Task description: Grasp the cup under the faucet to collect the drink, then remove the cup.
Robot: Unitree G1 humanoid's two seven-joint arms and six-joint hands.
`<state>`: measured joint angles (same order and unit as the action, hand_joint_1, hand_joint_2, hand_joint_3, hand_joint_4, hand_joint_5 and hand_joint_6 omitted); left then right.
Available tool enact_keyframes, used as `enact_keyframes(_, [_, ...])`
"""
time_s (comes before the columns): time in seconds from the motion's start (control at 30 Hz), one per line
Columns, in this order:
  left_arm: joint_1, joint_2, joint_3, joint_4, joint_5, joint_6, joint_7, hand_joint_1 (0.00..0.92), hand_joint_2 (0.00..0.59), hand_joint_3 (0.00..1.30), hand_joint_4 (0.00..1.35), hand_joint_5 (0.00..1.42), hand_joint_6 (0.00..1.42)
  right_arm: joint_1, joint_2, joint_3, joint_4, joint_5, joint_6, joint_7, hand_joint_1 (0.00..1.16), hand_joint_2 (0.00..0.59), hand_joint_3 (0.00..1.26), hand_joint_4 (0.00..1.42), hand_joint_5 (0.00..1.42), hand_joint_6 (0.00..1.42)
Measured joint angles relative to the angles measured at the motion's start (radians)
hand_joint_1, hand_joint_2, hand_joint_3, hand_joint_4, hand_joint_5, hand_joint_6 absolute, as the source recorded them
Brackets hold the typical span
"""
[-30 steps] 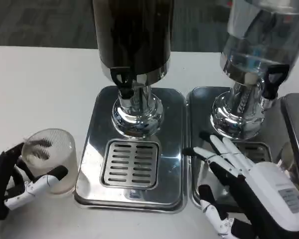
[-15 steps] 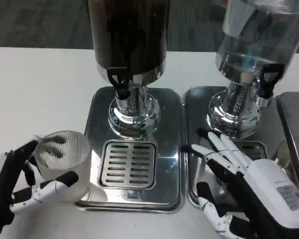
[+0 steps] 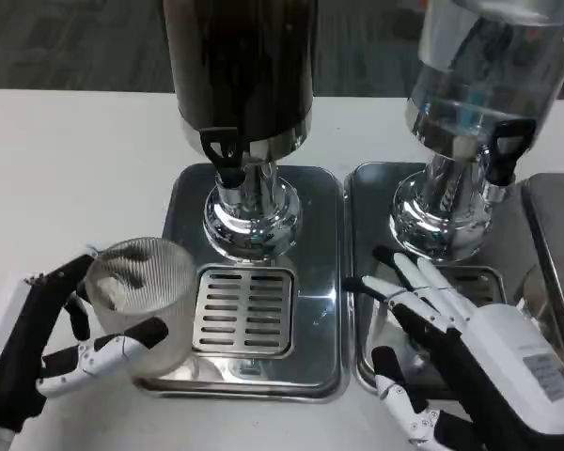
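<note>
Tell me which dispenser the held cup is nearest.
The dark dispenser, picture left. The left hand holds the cup at its drip tray's left edge; the clear dispenser stands farther right, beyond the right hand.

The cup (image 3: 143,296) between the left hand's (image 3: 39,349) black-and-white fingers (image 3: 103,352) is clear with fine vertical ribbing. Beyond those fingers, a dark-bodied dispenser (image 3: 242,66) stands on a chrome tray (image 3: 321,272) with a slotted grille (image 3: 243,310). The surface (image 3: 75,160) is white.
</note>
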<state>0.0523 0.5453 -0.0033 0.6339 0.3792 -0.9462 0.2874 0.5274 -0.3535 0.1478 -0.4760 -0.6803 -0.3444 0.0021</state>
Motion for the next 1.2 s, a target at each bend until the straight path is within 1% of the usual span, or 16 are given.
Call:
enact_keyframes(0.17, [-0.041,-0.018,-0.008,0.0,0.003,0.019,-0.024,0.249,0.115,0.45,0.55,0.83,1.09,0.008,0.002,0.0,-0.001,0.0,0.0,0.0,0.43,0.586,0.2,0.02,0.0,0.13])
enact_keyframes(0.27, [-0.07,-0.037,-0.016,0.002,0.018,0.031,-0.032,0.249,0.115,0.45,0.55,0.83,1.09,0.013,0.005,0.0,-0.003,0.0,0.0,0.0,0.43,0.586,0.2,0.02,0.0,0.13])
enact_keyframes(0.6, [-0.136,-0.075,-0.051,0.061,0.027,0.057,-0.043,0.242,0.117,0.46,0.55,0.83,1.09,0.017,0.018,0.001,-0.005,0.0,0.003,0.0,0.43,0.586,0.2,0.03,0.0,0.13])
enact_keyframes(0.73, [-0.149,-0.084,-0.06,0.077,0.027,0.06,-0.043,0.239,0.118,0.46,0.55,0.83,1.09,0.018,0.026,0.002,-0.007,0.0,0.006,0.001,0.43,0.586,0.2,0.03,0.0,0.13])
enact_keyframes(0.83, [-0.15,-0.088,-0.064,0.088,0.028,0.062,-0.043,0.237,0.118,0.47,0.55,0.83,1.09,0.018,0.027,0.002,-0.008,0.0,0.006,0.003,0.44,0.586,0.2,0.03,0.0,0.13])
enact_keyframes(1.0, [-0.176,-0.094,-0.091,0.098,0.03,0.069,-0.044,0.236,0.118,0.47,0.55,0.83,1.09,0.018,0.028,0.003,-0.008,-0.001,0.007,0.007,0.44,0.586,0.2,0.03,0.0,0.13])
enact_keyframes(1.2, [-0.185,-0.099,-0.099,0.121,0.03,0.071,-0.044,0.235,0.118,0.47,0.55,0.83,1.07,0.018,0.029,0.003,-0.008,0.0,0.007,0.009,0.44,0.586,0.2,0.03,0.0,0.13])
